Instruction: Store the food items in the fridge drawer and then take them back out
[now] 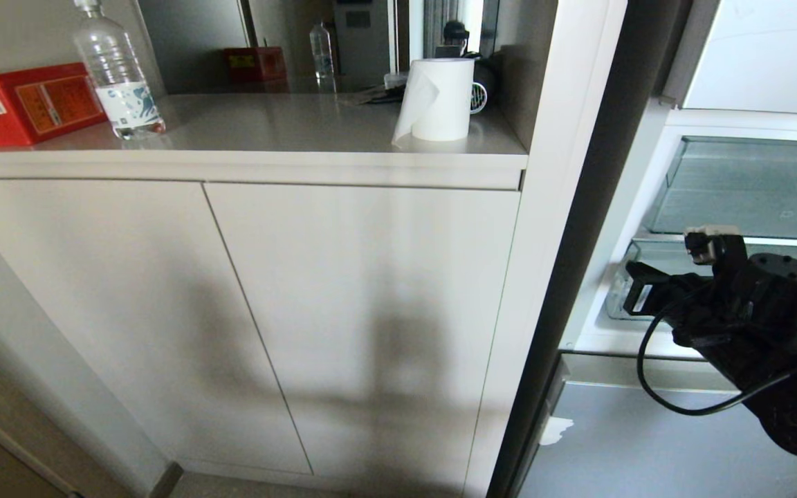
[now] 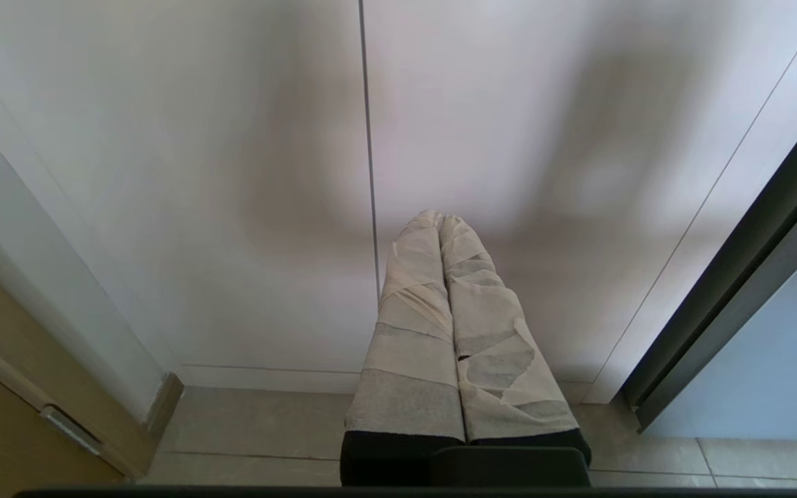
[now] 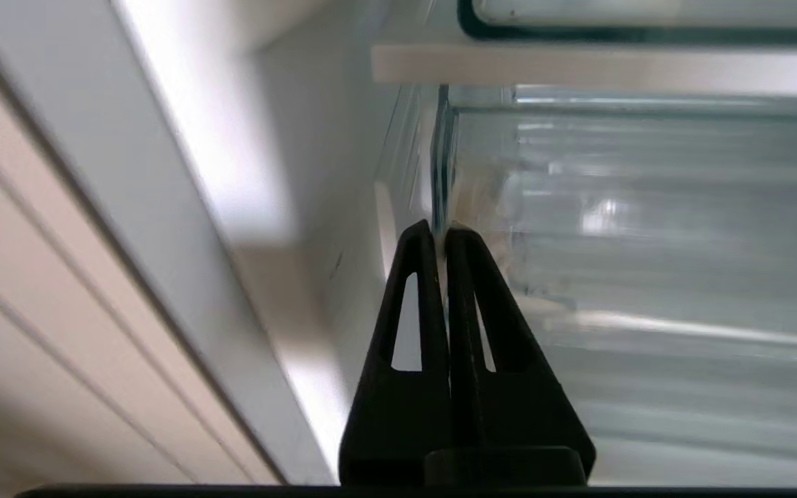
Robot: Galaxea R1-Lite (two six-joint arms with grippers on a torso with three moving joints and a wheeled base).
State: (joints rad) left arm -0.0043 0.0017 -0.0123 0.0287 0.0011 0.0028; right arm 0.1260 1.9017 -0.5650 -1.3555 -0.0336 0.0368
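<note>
Fridge drawer (image 3: 647, 277) front edge pinched between right tool (image 3: 445, 232) fingers, beside the fridge's side wall (image 3: 315, 207).

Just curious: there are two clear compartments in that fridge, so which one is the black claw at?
The lower one, the fridge drawer: the right gripper is shut on its front corner. The upper clear bin sits above, untouched.
</note>
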